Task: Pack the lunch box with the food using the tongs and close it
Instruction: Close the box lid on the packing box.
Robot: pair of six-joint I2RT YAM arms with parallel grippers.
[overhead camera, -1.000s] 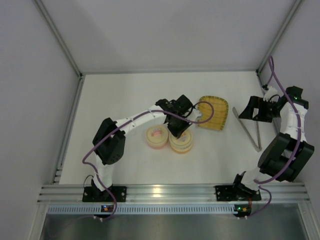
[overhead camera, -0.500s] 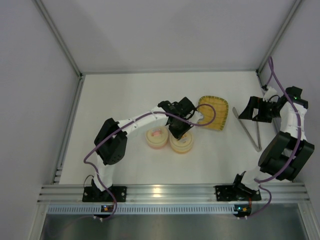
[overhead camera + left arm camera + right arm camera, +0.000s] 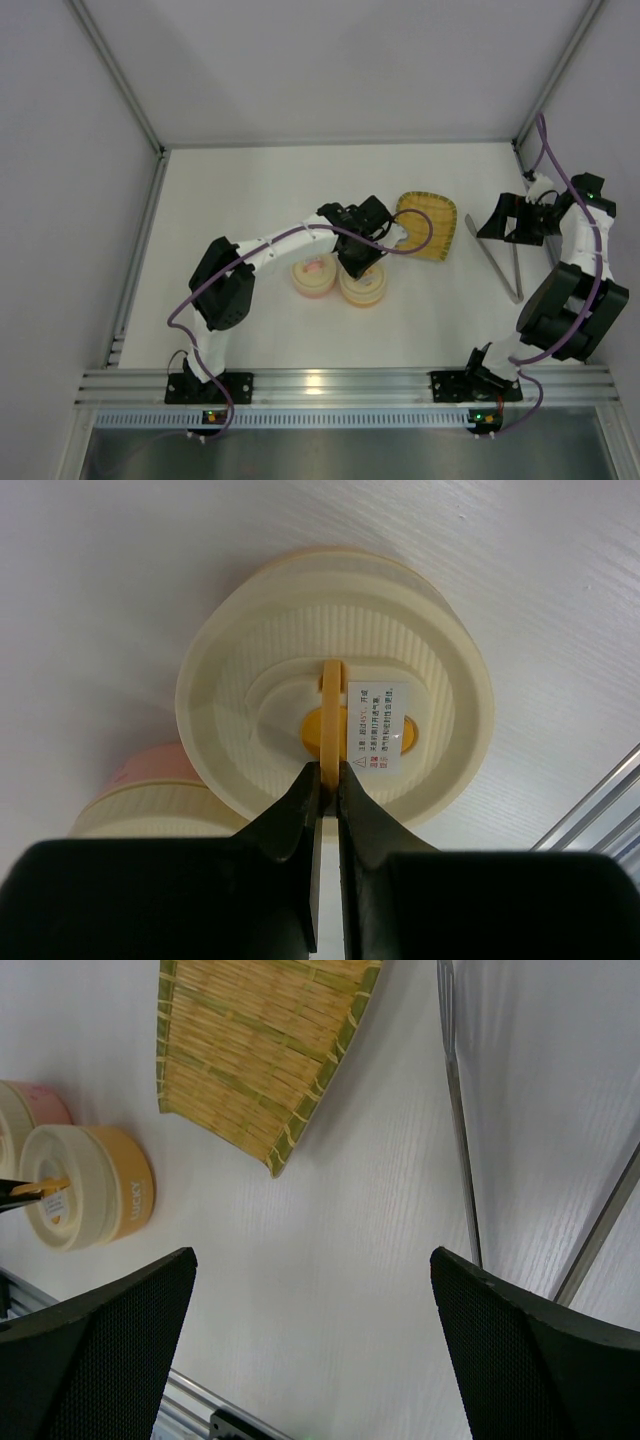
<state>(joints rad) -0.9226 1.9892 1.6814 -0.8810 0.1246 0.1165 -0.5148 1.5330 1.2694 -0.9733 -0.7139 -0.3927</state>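
Note:
A round cream lunch box [image 3: 366,291] with an orange-centred lid [image 3: 250,660] stands mid-table. My left gripper [image 3: 330,772] [image 3: 358,258] is above it, shut on the thin yellow tab [image 3: 333,695] standing up from the lid's middle. A second cream box with a pink centre [image 3: 312,275] [image 3: 140,780] touches its left side. The silver tongs [image 3: 506,266] [image 3: 456,1090] lie flat on the table at the right. My right gripper [image 3: 503,226] [image 3: 312,1255] hangs open just above their far end, holding nothing. The food is not in view.
A bare yellow bamboo tray [image 3: 430,226] [image 3: 260,1050] lies between the boxes and the tongs. Frame posts and side walls close in the table, and an aluminium rail [image 3: 340,385] runs along the near edge by the arm bases.
My left gripper has shifted slightly right and toward the near edge while holding the lid tab. The right arm and tongs have not moved.

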